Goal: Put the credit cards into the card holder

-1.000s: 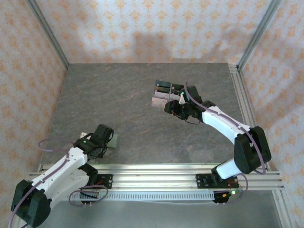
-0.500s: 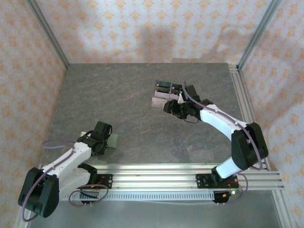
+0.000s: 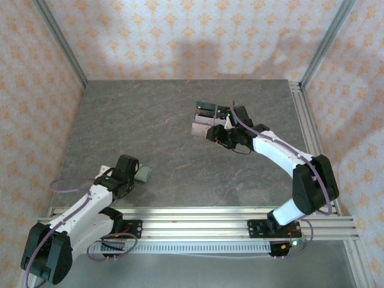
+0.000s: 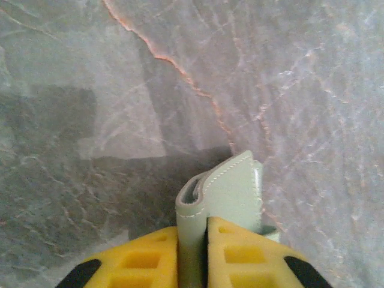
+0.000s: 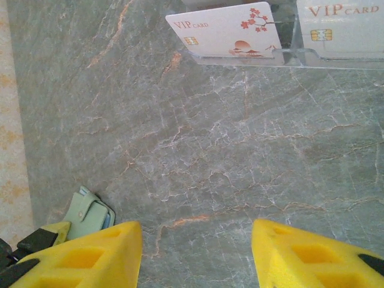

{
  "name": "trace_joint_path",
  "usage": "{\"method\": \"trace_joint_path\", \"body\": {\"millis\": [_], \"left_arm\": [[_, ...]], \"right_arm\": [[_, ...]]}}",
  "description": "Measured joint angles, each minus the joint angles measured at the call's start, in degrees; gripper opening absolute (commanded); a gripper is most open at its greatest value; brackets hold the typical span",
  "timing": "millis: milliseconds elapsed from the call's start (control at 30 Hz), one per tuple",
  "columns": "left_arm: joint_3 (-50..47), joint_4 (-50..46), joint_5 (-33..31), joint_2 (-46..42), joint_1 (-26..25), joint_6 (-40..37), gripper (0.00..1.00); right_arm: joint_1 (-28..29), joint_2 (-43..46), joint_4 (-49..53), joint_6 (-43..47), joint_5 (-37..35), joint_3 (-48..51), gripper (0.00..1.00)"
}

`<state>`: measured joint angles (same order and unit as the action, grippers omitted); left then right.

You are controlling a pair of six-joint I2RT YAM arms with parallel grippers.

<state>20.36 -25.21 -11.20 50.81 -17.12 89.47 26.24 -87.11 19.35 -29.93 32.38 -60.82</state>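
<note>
Sage-green and soft, the card holder (image 3: 144,174) is showing in the top view as a small folded rectangle near the front left of the grey, stone-patterned worktop (image 3: 156,138). The left gripper (image 3: 137,175) is reaching it from the near-left side, its tips meeting the holder's near edge. From up here the grip itself is too small to read. Well apart, toward the back right, the credit cards (image 3: 201,128) are showing pale and pinkish at a clear stand (image 3: 207,110). The right gripper (image 3: 212,133) is sitting just beside them and partly covering them.

From the left wrist, the card holder (image 4: 227,195) is standing on edge, its stitched seam and rounded fold showing. The left gripper (image 4: 193,240) is pressing its yellow fingers (image 4: 147,258) tight on the holder's lower part, one on each side. The picture's bottom edge is cutting off the rest of the holder.

From the right wrist, the right gripper (image 5: 198,240) is holding its yellow fingers (image 5: 90,255) wide apart over bare worktop (image 5: 198,150), with nothing between them. Ahead, two credit cards (image 5: 225,30) printed "VIP card" are resting in the clear stand (image 5: 288,57). The left one is carrying a red blossom picture and the right one is running off the picture's edge. The card holder (image 5: 90,213) is peeking in at the lower left, partly hidden behind a finger.
</note>
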Motion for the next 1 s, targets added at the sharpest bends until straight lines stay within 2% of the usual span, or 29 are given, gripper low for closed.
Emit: {"method": "trace_joint_path", "body": {"millis": [167,267,500,633,800,1000], "left_arm": [[4.11,1.75,0.70,3.78,0.00,-5.70,0.00],[9.05,3.28,2.86,8.46,0.00,-10.97,0.00],[24.41,9.81,12.46,20.92,-0.15,-25.62,0.00],[33.22,12.61,18.60,28.09,-1.97,-33.29,0.00],[40.85,16.11,25.42,34.99,-5.14,-38.64,0.00],[45.68,18.16,30.51,40.11,-7.78,-40.85,0.00]], "right_arm": [[0.00,0.00,0.39,0.94,0.37,-1.68,0.51],[0.00,0.00,0.50,2.16,1.77,-2.43,0.51],[0.22,0.00,0.59,6.08,7.43,-3.72,0.51],[1.51,0.00,0.98,7.58,8.07,-4.44,0.51],[4.31,-0.39,2.27,8.15,4.98,-7.82,0.49],[6.93,-1.60,2.99,8.13,-2.29,-10.84,0.48]]}}
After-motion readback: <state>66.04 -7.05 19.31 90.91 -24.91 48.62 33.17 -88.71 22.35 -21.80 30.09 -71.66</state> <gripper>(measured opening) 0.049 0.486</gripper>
